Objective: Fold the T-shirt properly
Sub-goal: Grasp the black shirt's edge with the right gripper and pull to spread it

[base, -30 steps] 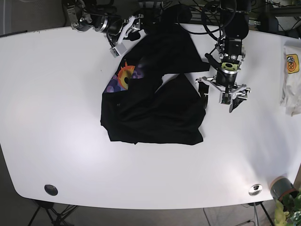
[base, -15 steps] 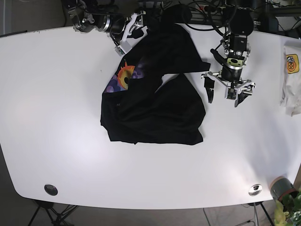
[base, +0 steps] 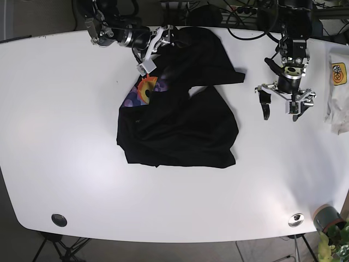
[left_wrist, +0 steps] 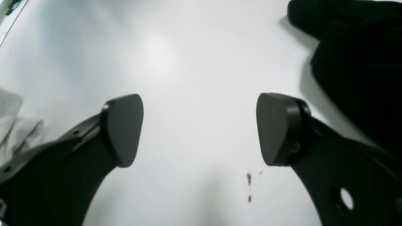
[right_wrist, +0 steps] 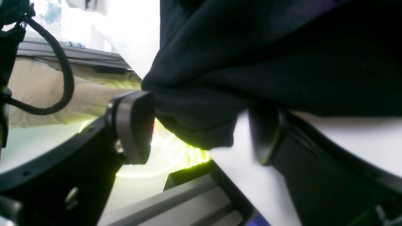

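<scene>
T-shirt (base: 180, 117) lengthwise toward far edge

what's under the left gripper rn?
Bare white table with a few small reddish specks. The left gripper is open and holds nothing; the black shirt lies off to one side. The fingers hide the table beneath them.

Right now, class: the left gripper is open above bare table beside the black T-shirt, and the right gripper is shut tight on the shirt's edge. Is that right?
Not quite. The right gripper is open: the right wrist view shows its jaws spread with the black T-shirt edge hanging between them. The left gripper is indeed open above bare table.
</scene>
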